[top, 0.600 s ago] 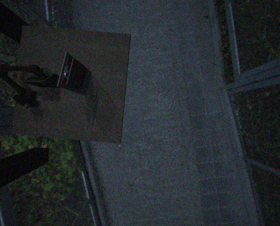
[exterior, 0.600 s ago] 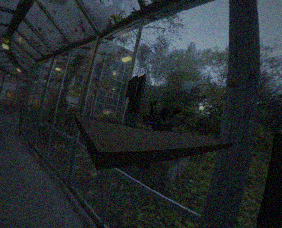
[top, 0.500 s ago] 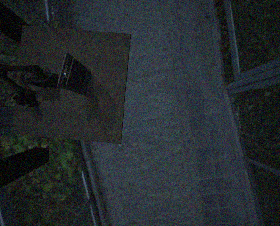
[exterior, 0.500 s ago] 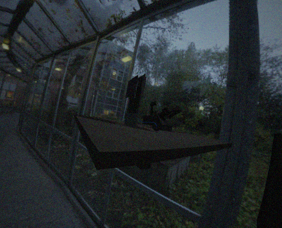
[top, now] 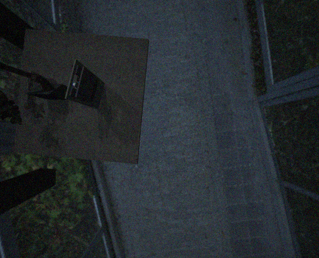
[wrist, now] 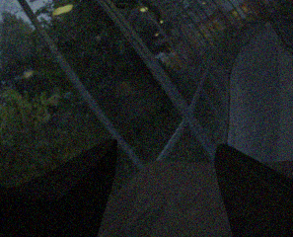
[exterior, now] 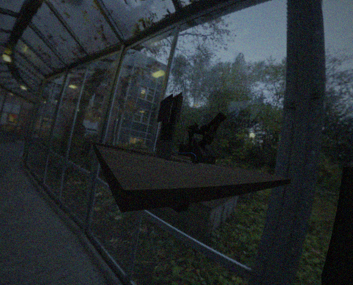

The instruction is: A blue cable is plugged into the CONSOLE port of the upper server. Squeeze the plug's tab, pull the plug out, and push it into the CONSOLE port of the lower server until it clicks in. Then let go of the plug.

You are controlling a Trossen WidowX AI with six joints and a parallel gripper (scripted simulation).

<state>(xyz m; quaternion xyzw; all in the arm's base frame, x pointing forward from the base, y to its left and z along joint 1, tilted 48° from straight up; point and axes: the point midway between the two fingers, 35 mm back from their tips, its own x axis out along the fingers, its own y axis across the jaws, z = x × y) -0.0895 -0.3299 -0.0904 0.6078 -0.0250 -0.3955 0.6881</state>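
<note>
Blue cable (exterior: 187, 152) visible in exterior view, wrist view showing parted fingers

The counter (top: 121, 110) (exterior: 182, 179), left of the frame from above, has a matt brown top, faintly mottled like wood or board, with a darker edge. The server casing (top: 91, 86) (exterior: 167, 122) looks dark and dull, perhaps painted metal, with a thin pale strip along its front. The hand's fingers look smooth, black and matt; whether plastic or metal, I cannot tell. The floor (top: 187, 138) (exterior: 23, 214) looks rough and matt, like paving. At upper left of the exterior view, the roof panes (exterior: 72, 24) look like glass.
</note>
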